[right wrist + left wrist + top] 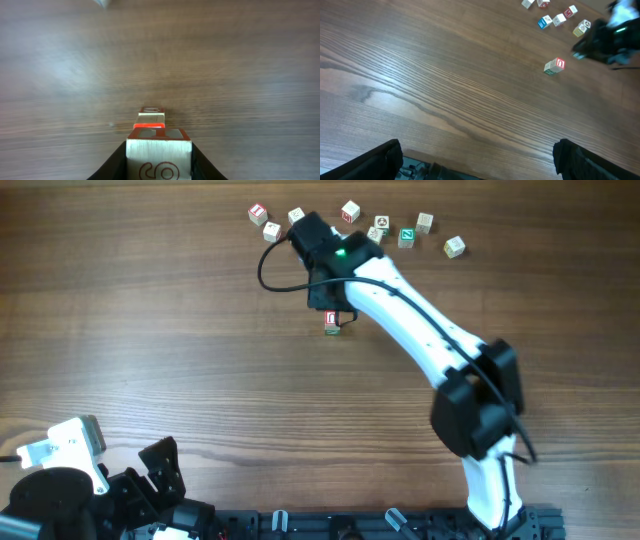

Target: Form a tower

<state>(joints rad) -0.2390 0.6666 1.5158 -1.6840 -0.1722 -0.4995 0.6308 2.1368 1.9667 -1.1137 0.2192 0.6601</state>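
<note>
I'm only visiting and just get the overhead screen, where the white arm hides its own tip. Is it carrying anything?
Observer: Yes, the right wrist view shows the right tool shut on a red-printed wooden cube.
Visitor: Is it near that small stack?
Observer: Yes. That small stack shows just beyond the held one's top edge.
Visitor: And the other one?
Observer: Its wrist view shows the left tool wide open and empty.

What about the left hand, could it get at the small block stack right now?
Probably yes, though awkwardly. The table between the open left hand and the stack is bare, but the right hand hangs close beside the stack, shut on a block, crowding its far side.
</note>
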